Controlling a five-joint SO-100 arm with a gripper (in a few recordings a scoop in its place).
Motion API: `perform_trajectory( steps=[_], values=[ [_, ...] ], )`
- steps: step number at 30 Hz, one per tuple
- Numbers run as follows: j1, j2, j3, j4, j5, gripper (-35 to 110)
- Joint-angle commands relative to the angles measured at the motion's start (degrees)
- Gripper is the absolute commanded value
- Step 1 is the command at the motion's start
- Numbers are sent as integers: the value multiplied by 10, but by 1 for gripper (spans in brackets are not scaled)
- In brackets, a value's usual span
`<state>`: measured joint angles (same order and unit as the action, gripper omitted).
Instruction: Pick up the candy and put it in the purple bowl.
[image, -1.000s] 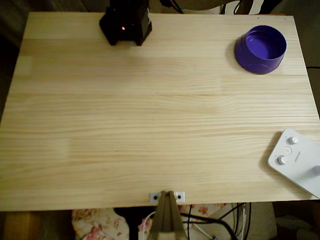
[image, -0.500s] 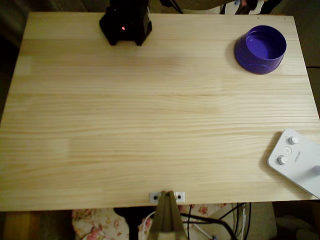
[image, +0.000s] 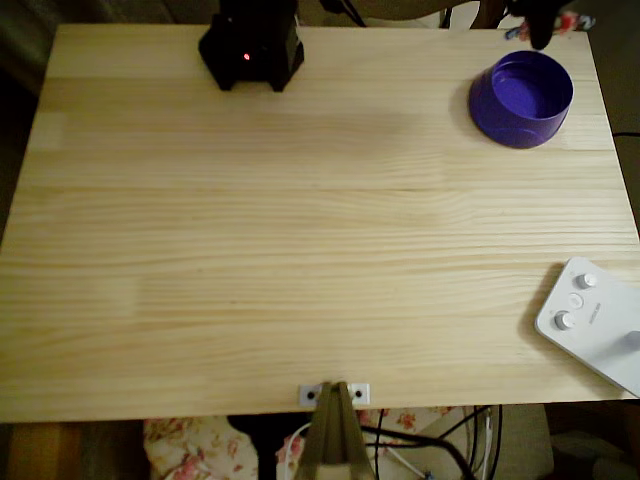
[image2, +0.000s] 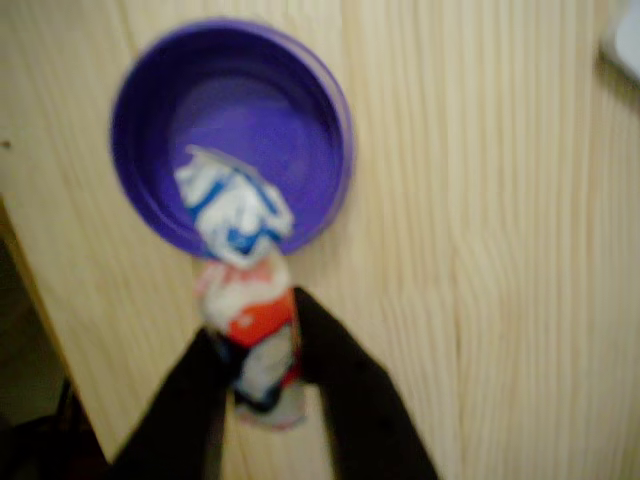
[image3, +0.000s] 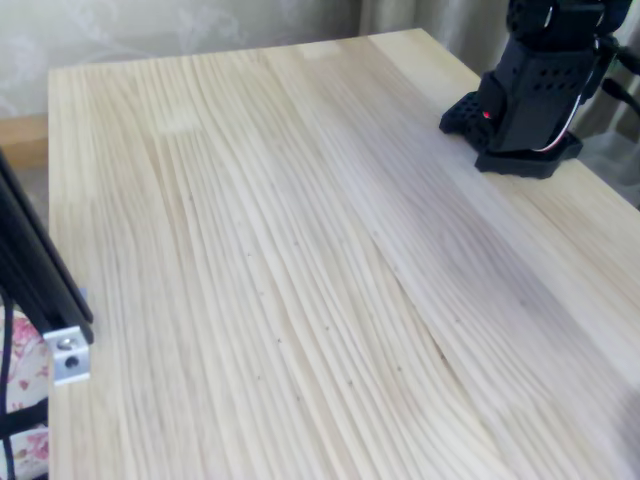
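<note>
Pale pine boards make up the surface (image: 300, 230), seen from overhead. At its far edge, left of middle, sits the arm's black base (image: 251, 45). The bowl (image: 521, 98) stands near the far right corner, and the white device (image: 595, 322) with round knobs lies at the right edge near the front. In the wrist view the 2 dark fingers (image2: 268, 352) are closed on the candy (image2: 250, 325), whose twisted end reaches over the bowl's near rim, held above the surface just beside the bowl.
</note>
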<state>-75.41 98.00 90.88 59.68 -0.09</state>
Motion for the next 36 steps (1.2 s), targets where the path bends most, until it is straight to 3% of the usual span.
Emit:
perform_trajectory(
  steps=[1, 20, 36],
  values=[
    [-27, 0, -75, -12, -4, -1],
    [-26, -114, -173, -33, -8, -1],
    [-14, -122, -128, -54, -15, 13]
  ],
)
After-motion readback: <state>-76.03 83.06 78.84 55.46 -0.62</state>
